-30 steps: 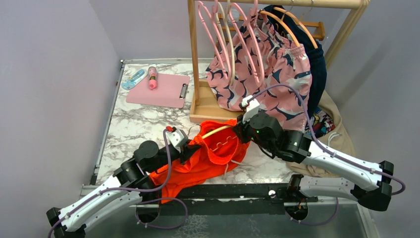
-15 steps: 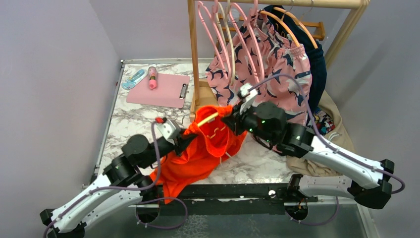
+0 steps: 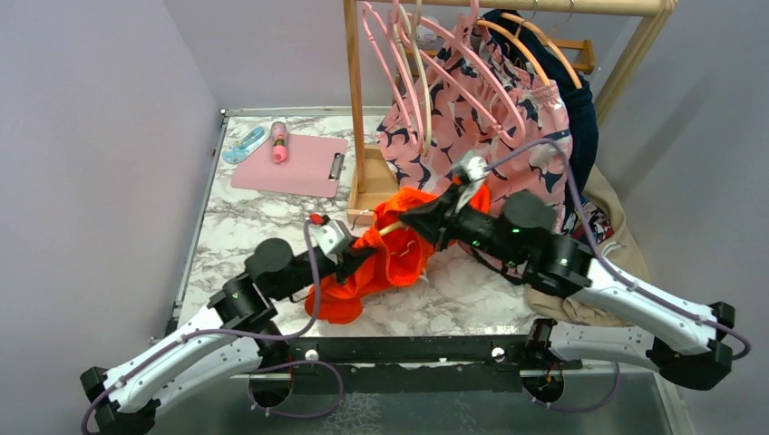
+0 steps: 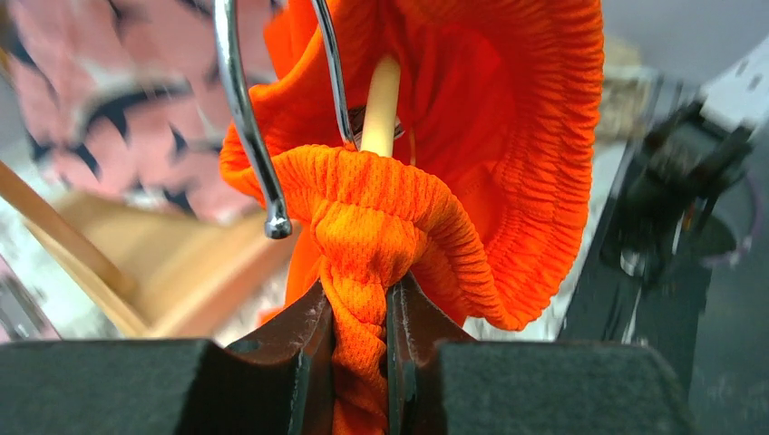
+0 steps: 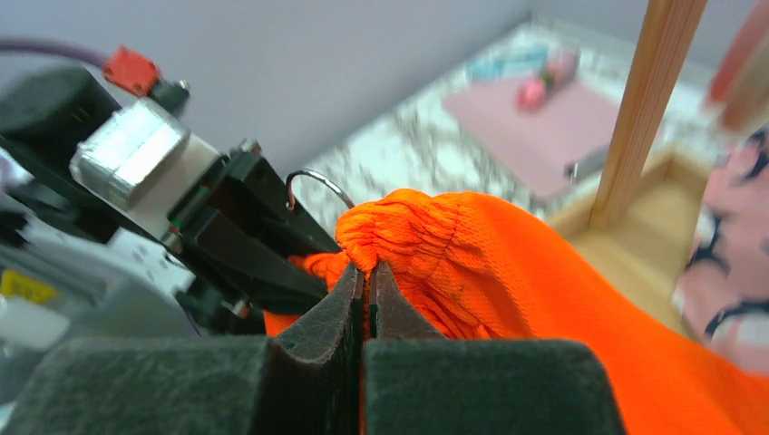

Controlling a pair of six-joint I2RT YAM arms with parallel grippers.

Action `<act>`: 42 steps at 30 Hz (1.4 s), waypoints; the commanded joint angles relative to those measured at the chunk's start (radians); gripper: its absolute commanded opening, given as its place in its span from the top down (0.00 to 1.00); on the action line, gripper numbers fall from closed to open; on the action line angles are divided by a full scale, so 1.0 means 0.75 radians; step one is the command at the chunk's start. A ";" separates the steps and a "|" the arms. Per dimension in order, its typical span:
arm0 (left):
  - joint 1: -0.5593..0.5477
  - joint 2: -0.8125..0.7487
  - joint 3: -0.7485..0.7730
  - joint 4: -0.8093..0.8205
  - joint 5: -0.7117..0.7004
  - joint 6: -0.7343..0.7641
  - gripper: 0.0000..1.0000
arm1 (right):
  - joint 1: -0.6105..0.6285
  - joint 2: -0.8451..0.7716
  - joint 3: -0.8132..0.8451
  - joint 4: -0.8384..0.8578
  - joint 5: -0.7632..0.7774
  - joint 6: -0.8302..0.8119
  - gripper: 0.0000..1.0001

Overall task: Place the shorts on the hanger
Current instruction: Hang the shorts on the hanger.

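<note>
The orange-red shorts point(image 3: 385, 258) hang bunched between my two grippers above the marble table. My left gripper point(image 3: 361, 256) is shut on a fold of the shorts point(image 4: 363, 272). My right gripper point(image 3: 410, 217) is shut on the elastic waistband point(image 5: 399, 231). The pale-yellow hanger point(image 4: 381, 100) runs inside the waistband; only a short piece of its bar shows, with its metal hook point(image 4: 247, 118) in front. The hook also shows in the right wrist view point(image 5: 317, 181). In the top view only a short bit of the hanger point(image 3: 388, 229) peeks from the fabric.
A wooden rack point(image 3: 355, 100) stands behind, with pink hangers point(image 3: 399, 63), shark-pattern pink shorts point(image 3: 508, 136) and orange hangers point(image 3: 535, 41). A beige garment point(image 3: 617, 236) lies at the right. A pink clipboard point(image 3: 290, 163) with small items is at the back left.
Both grippers have lifted the shorts and moved them back toward the rack. The fabric has bunched up and left most of the table's front.
</note>
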 commanded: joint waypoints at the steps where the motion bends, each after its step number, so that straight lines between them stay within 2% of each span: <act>1: -0.001 -0.062 -0.134 0.077 0.054 -0.108 1.00 | 0.012 0.032 -0.130 -0.036 -0.086 0.095 0.99; 7: -0.001 -0.110 -0.207 0.100 0.046 -0.116 1.00 | 0.012 0.090 -0.163 0.000 -0.121 0.145 0.99; 14: -0.001 -0.232 -0.221 0.121 0.010 -0.106 1.00 | 0.012 0.123 -0.038 0.005 -0.076 0.106 0.99; 18: -0.001 -0.274 -0.214 0.146 -0.007 -0.122 1.00 | 0.012 0.145 0.016 -0.036 0.076 0.090 0.99; 24: -0.001 -0.290 -0.223 0.099 -0.015 -0.155 1.00 | 0.013 0.266 0.210 -0.335 0.459 -0.041 0.99; 29: -0.001 -0.290 -0.254 0.061 -0.064 -0.162 1.00 | 0.012 0.321 0.293 -0.451 0.606 -0.143 0.99; 31: -0.001 -0.271 -0.260 0.060 -0.085 -0.158 1.00 | 0.013 0.326 0.308 -0.445 0.553 -0.164 0.99; 37: -0.001 -0.199 -0.280 0.119 -0.088 -0.165 1.00 | 0.015 0.310 0.206 -0.301 0.126 -0.184 0.99; 42: -0.001 -0.226 -0.314 0.133 -0.113 -0.170 1.00 | 0.015 0.362 0.181 -0.332 -0.107 -0.180 0.99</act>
